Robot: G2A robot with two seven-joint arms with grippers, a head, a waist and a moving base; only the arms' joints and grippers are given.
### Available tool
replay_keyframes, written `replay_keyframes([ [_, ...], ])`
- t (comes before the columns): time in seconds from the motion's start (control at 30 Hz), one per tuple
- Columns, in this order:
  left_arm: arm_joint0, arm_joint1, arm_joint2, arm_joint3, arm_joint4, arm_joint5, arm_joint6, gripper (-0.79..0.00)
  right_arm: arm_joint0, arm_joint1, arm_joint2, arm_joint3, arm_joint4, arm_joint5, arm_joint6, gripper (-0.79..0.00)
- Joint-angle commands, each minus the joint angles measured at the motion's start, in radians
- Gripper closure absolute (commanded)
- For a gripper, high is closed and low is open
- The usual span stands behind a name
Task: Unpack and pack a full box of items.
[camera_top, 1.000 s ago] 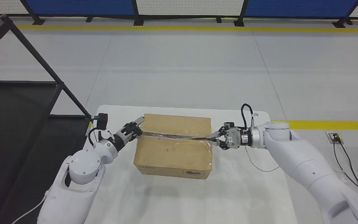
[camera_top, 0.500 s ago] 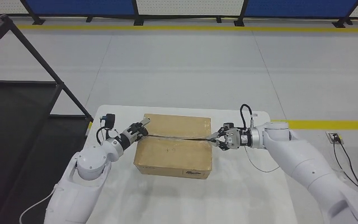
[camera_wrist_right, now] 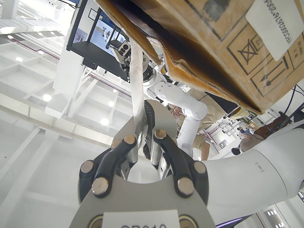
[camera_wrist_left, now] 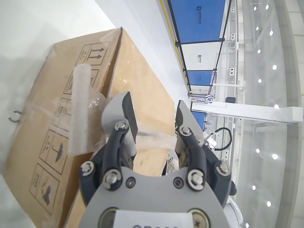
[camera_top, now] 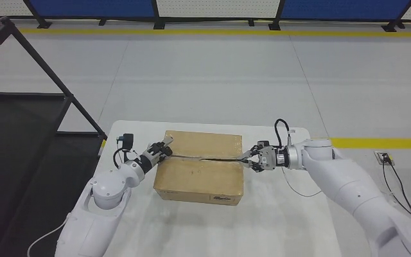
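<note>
— So, where is the box?
— The cardboard box (camera_top: 199, 170) sits in the middle of the white worktop (camera_top: 282, 218), with a dark gap along its top seam.
— And the right pincer?
— The right pincer (camera_top: 248, 162), just off the box's right end, is just starting to open on a twisted tape strip (camera_top: 212, 156) that stretches across the lid.
— The left one?
— The left pincer (camera_wrist_left: 154, 112) is at the box's left end, jaws well apart and gripping nothing. The tape runs between them.
</note>
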Motion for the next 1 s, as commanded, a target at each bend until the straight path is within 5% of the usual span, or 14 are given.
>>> replay_keyframes([
  [0.0,0.003,-0.001,0.0,-0.001,-0.002,0.0,0.002,-0.397,-0.001,0.001,-0.003,0.004,0.002,-0.005,0.005,-0.336],
  [0.23,0.009,-0.002,-0.003,-0.005,-0.007,0.002,0.006,-0.388,-0.004,0.009,-0.009,0.019,0.01,-0.017,0.017,-0.397],
  [0.3,0.011,-0.003,-0.003,-0.008,-0.008,0.001,0.006,-0.385,-0.004,0.012,-0.007,0.026,0.012,-0.02,0.02,-0.477],
  [0.5,0.018,-0.004,-0.006,-0.021,-0.013,0.001,0.011,-0.376,-0.004,0.027,0.028,0.057,0.002,-0.058,0.049,-0.554],
  [0.6,0.022,-0.005,-0.008,-0.026,-0.016,0.001,0.014,-0.372,-0.015,0.037,0.062,0.069,0.01,-0.117,0.042,-0.785],
  [0.8,0.029,-0.006,-0.01,-0.034,-0.019,0.003,0.019,-0.369,-0.06,0.075,0.148,0.014,0.021,-0.293,0.027,-0.785],
  [0.97,0.034,-0.009,-0.008,-0.045,-0.025,0.003,0.026,-0.366,-0.11,0.116,0.204,-0.191,-0.042,-0.413,0.127,-0.785],
])
